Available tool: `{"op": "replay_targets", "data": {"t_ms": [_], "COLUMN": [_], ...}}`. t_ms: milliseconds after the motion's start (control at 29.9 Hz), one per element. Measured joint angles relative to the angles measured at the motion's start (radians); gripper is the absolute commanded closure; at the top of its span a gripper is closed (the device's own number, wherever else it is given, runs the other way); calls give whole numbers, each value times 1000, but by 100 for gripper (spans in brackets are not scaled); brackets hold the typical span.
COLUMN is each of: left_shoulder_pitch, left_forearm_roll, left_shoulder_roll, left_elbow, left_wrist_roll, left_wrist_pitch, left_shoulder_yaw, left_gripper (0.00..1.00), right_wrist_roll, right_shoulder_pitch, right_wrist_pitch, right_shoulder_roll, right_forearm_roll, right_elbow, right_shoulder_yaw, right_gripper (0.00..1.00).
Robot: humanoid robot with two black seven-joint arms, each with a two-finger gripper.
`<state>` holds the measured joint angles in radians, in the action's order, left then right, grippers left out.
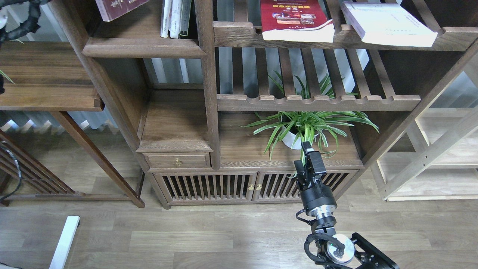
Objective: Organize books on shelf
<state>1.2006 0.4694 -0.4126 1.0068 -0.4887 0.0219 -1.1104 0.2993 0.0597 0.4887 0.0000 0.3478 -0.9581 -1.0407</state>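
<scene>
The dark maroon book (118, 8) with white characters hangs tilted above the left end of the shelf (143, 48), its top cut off by the frame edge. Only cables of my left arm (23, 20) show at the top left; its gripper is out of view. The bright red book (295, 18) lies flat on the upper slatted rack, with the pale white book (388, 24) to its right. My right gripper (307, 146) hangs low in front of the cabinet, dark and end-on, holding nothing I can see.
Thin white and dark-spined volumes (175, 18) stand upright at the shelf's right end against the post. A potted spider plant (304, 127) sits just behind my right gripper. A side table (44, 74) stands left, a light wood frame (440, 149) right.
</scene>
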Motion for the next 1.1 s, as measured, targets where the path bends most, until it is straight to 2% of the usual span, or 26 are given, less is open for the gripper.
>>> {"op": "replay_targets", "data": {"t_ms": [401, 1103], "left_shoulder_pitch": [104, 209], "left_forearm_roll": [2, 2], "left_shoulder_roll": [75, 119], "left_elbow": [-180, -348], "left_wrist_roll": [0, 0], "left_wrist_pitch": [-14, 1], "left_shoulder_yaw": [81, 146], "left_gripper": [97, 97], "right_wrist_roll": [-2, -2], "right_shoulder_pitch": [0, 2], "right_wrist_pitch": [0, 0], "right_shoulder_roll": [0, 0], "right_forearm_roll": [48, 72], "right_elbow": [-5, -5], "right_shoulder_yaw": [-20, -44], "right_gripper": [1, 1]}}
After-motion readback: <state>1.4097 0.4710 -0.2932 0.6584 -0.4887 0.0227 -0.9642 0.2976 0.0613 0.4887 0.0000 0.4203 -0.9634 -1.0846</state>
